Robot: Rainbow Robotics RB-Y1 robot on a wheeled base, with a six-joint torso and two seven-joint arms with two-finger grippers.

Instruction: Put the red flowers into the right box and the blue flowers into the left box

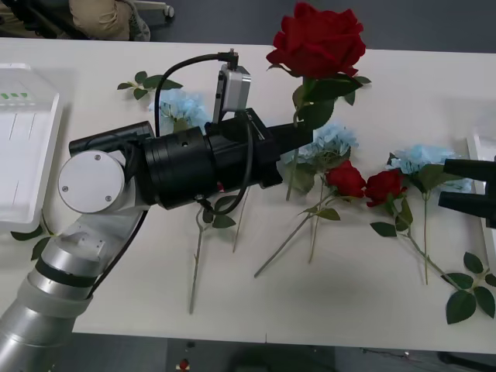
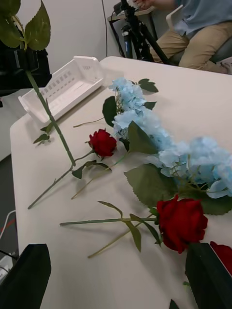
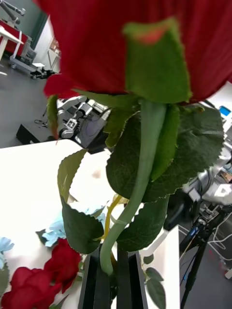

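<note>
Left claw [image 1: 293, 138] holds one red rose [image 1: 318, 40] by the stem just under the leaves, black fingers [image 3: 94, 285] pinched narrow around it; the bloom stands upright above the claw and the stem tail hangs below it, clear of the tabletop [image 1: 349, 294]. Gripping near the head looks deliberate: the heavy bloom cannot flop and the long stem trails free for carrying. Arm reaches sideways across the middle of the tabletop, toward the robot's right. Right claw [image 1: 470, 191] moves at the far right edge, fingers spread wide and empty, just beside a thin strip of the right box [image 1: 482, 167] rim, so that box sits well apart from the left claw, across the remaining flowers. Two more red roses [image 1: 346, 179] lie flat just beyond and below the left claw, heads near each other, stems fanned toward the robot. Blue hydrangea heads [image 1: 335, 142] lie close behind the claw and further right, leaves overlapping the roses. The left box [image 1: 31, 147], white and ribbed, sits behind the left arm's elbow. Judgement: rose lifted, transfer to the right box not yet done.
</note>
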